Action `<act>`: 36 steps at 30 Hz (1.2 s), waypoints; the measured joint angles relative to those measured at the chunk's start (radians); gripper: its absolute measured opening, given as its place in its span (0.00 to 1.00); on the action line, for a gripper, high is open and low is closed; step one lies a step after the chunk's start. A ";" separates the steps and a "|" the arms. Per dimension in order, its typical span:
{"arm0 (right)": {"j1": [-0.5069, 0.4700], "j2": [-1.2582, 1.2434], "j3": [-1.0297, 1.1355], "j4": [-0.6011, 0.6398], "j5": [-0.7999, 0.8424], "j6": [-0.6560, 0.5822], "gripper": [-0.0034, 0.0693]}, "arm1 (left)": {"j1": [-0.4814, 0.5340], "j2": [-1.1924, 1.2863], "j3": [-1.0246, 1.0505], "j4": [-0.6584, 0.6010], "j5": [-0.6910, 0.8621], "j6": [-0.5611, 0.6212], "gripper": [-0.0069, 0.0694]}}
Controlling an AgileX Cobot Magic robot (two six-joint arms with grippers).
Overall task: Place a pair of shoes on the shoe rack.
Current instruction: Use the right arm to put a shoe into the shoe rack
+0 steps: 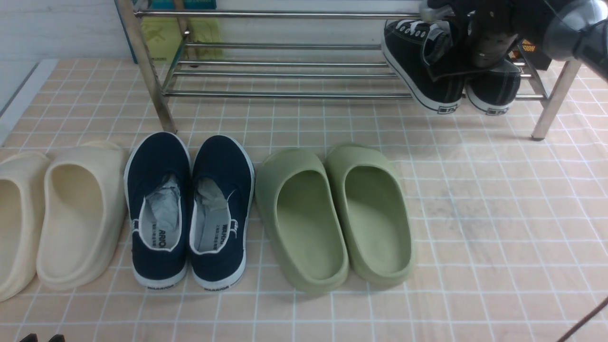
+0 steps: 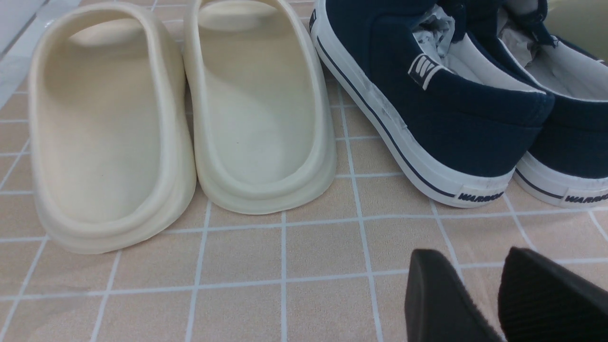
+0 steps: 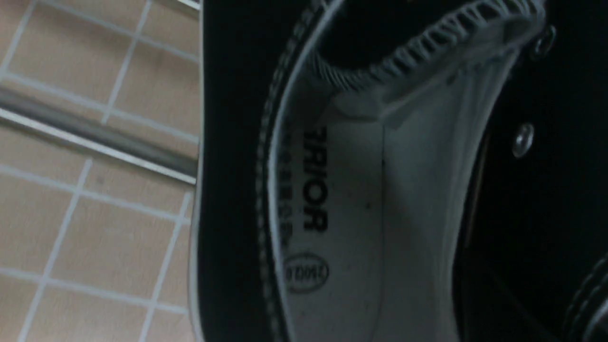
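The pair of shoes (image 1: 422,71), black canvas sneakers with white soles, lies on the lower bars at the right end of the shoe rack (image 1: 285,93), heels overhanging the front bar. My right gripper (image 1: 489,52) comes down from the upper right between the two sneakers and is shut on their black canvas. The right wrist view looks into one sneaker's grey lining (image 3: 342,190), with a rack bar (image 3: 95,137) beside it; the fingers themselves are lost in the dark there. My left gripper (image 2: 479,285) hovers low over the tiled floor near the front left, a narrow gap between its fingertips, holding nothing.
On the floor in front of the rack stand cream slippers (image 1: 71,213), navy slip-on shoes (image 1: 190,209) and green slippers (image 1: 337,213), in a row from left to right. The rack's right leg (image 1: 553,102) stands close to my right arm. Yellow-green items (image 1: 204,33) sit behind the rack's left end.
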 joint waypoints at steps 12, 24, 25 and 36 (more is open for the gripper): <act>-0.083 0.100 -0.152 0.268 -0.001 -0.095 0.15 | 0.000 0.000 0.000 0.001 0.000 0.000 0.40; -0.074 0.098 -0.275 0.316 0.187 -0.135 0.61 | 0.000 0.000 0.000 0.001 0.000 0.000 0.40; -0.074 0.094 -0.275 0.316 0.192 -0.135 0.62 | 0.000 0.000 0.000 0.001 0.000 0.000 0.40; -0.053 0.005 -0.179 0.300 0.204 -0.145 0.55 | 0.000 0.000 0.000 0.001 0.000 0.000 0.40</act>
